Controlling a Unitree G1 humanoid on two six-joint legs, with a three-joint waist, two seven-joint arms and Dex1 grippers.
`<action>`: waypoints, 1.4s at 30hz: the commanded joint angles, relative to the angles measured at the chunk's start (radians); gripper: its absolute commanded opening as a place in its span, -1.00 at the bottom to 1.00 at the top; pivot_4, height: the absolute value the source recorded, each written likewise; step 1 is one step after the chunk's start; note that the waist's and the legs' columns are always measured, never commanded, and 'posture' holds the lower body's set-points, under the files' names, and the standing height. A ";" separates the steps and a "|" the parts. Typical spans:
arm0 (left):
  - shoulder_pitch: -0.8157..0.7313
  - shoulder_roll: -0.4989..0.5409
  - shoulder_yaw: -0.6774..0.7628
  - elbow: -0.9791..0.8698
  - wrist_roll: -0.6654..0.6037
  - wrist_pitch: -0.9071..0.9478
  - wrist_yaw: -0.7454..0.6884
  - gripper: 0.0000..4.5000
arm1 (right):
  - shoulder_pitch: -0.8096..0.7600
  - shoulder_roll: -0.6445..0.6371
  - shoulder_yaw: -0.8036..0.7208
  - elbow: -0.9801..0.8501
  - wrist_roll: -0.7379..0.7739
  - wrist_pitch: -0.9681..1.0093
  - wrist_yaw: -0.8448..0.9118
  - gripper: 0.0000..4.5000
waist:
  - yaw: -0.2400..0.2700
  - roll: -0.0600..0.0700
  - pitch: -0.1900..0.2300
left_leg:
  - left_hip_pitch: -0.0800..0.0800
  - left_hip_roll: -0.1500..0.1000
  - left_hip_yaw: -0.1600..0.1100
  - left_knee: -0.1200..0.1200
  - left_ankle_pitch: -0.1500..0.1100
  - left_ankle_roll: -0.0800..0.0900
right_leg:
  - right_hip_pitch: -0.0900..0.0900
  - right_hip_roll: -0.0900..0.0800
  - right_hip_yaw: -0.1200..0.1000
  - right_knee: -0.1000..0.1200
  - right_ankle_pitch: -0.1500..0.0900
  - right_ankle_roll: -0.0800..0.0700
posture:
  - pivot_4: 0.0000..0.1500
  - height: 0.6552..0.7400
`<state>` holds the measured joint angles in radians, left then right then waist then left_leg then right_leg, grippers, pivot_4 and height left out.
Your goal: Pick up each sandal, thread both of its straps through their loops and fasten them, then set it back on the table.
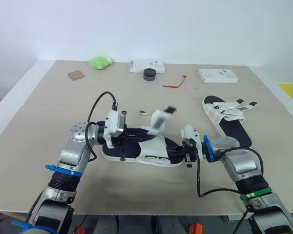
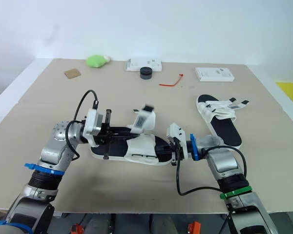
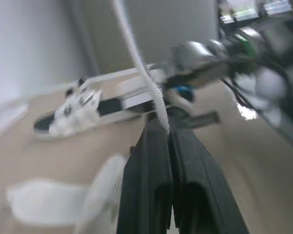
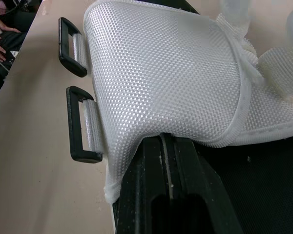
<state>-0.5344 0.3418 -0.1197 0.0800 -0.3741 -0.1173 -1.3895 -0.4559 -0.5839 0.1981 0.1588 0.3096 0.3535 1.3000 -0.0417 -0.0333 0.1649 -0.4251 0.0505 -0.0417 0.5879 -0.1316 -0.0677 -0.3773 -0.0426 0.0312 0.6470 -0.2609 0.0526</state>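
Note:
A white-and-black sandal (image 1: 132,152) lies in the middle of the table between my two grippers. My left gripper (image 1: 147,132) reaches over its heel end and is shut on a white strap (image 1: 160,118) that stands up at an angle, with the thin strap edge (image 3: 136,48) rising from between the fingers. From the toe end, my right gripper (image 1: 175,152) is shut on the sandal under its white mesh upper (image 4: 166,73). Two black loops (image 4: 80,124) stick out at that upper's side, empty. The second sandal (image 1: 229,122) rests on the table to the right, straps loose.
Along the far edge lie a green object (image 1: 100,62), a brown card (image 1: 76,74), a white box (image 1: 146,66) with a black cap (image 1: 149,74) by it, a red tie (image 1: 176,84) and another white box (image 1: 218,75). The table's front edge runs close below the arms.

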 commanded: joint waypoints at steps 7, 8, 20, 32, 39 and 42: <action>-0.044 0.096 -0.146 0.162 0.003 -0.638 -0.225 -0.30 | 0.030 -0.017 0.039 0.039 -0.052 0.036 -0.019 -1.00 | 0.000 0.000 0.000 | -0.005 0.001 0.003 0.000 0.000 0.003 | -0.003 0.000 0.000 0.000 0.001 -0.002 | 1.00 1.00; -0.049 0.110 -0.166 0.170 -0.013 -0.660 -0.225 -0.01 | 0.029 -0.016 0.038 0.040 -0.051 0.037 -0.019 -1.00 | 0.000 0.000 0.000 | -0.005 0.002 0.003 0.000 0.001 0.003 | -0.003 0.001 0.001 0.000 0.001 -0.002 | 1.00 1.00; 0.049 0.361 -0.122 -0.090 -0.259 0.108 -0.048 0.99 | 0.034 -0.020 0.035 0.036 -0.047 0.043 -0.019 -1.00 | -0.004 0.000 0.001 | -0.006 0.005 0.005 0.000 0.001 0.004 | -0.005 0.004 0.002 0.001 0.001 -0.002 | 1.00 1.00; 0.143 0.591 -0.066 -0.313 -0.779 1.191 0.210 0.99 | 0.028 -0.015 0.042 0.039 -0.044 0.047 -0.018 -1.00 | -0.001 0.000 0.004 | -0.003 0.008 0.010 -0.001 -0.002 0.001 | -0.010 0.001 0.001 0.002 -0.002 -0.002 | 1.00 1.00; 0.178 0.464 -0.144 -0.300 -0.560 1.125 0.323 0.99 | 0.036 -0.020 0.038 0.022 -0.039 0.056 -0.022 -1.00 | 0.001 0.000 0.003 | -0.004 0.009 0.010 -0.001 -0.002 0.002 | -0.011 0.003 0.001 0.002 -0.001 -0.003 | 1.00 1.00; 0.171 0.428 -0.157 -0.293 -0.509 1.113 0.319 0.99 | 0.044 -0.022 0.033 0.011 -0.037 0.061 -0.025 -1.00 | 0.001 -0.002 0.003 | -0.004 0.008 0.011 -0.001 -0.002 0.002 | -0.011 0.002 0.002 0.002 -0.001 -0.003 | 1.00 1.00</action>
<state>-0.3456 0.7778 -0.2756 -0.2083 -0.9170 1.0163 -1.0686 -0.4529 -0.5893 0.2002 0.1285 0.3160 0.3737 1.3012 -0.0404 -0.0350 0.1677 -0.4289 0.0587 -0.0310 0.5869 -0.1333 -0.0660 -0.3883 -0.0406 0.0328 0.6485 -0.2620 0.0494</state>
